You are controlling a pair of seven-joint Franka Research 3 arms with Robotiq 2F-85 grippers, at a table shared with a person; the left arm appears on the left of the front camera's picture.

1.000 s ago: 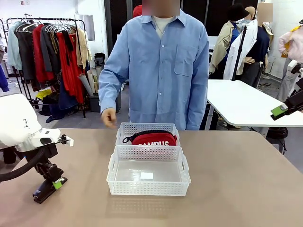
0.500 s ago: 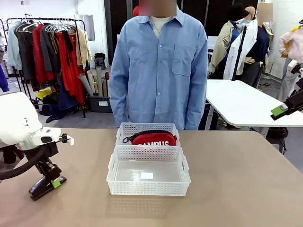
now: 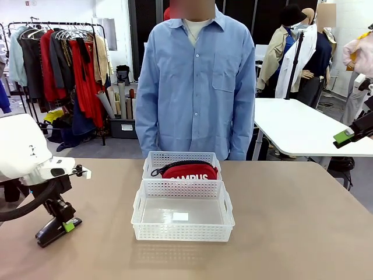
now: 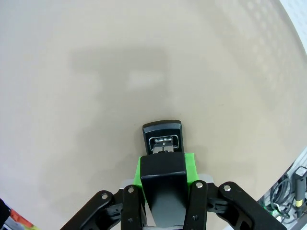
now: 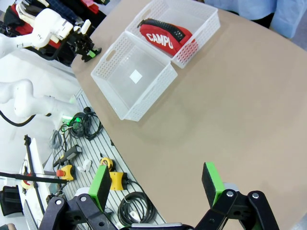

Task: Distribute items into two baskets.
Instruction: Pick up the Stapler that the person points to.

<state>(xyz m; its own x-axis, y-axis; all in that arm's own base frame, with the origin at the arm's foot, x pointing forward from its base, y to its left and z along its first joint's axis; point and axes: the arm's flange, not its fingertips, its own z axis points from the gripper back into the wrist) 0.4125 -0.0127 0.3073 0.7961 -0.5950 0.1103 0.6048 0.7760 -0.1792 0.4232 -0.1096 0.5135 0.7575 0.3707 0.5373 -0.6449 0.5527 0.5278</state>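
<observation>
Since a second ago the person (image 3: 198, 87) has pulled the hand back from the desk (image 3: 291, 221), and the left claw (image 3: 65, 226) has closed: it's now clamped on the black stapler (image 3: 49, 233), low at the desk, well left of the empty big basket (image 3: 182, 233). The red CAMPUS pouch (image 3: 189, 171) lies in the small basket (image 3: 152, 160), touching the big basket's far side. The right claw (image 3: 348, 136) is raised well right of the big basket, jaws apart, empty.

Clamps left gripper (image 3: 65, 226) on black stapler (image 3: 46, 235) at desk's (image 3: 303, 233) left side; shows red pouch (image 3: 189, 171) lying in far basket (image 3: 152, 158), behind larger basket (image 3: 182, 232), before person (image 3: 198, 87) in blue shirt.
</observation>
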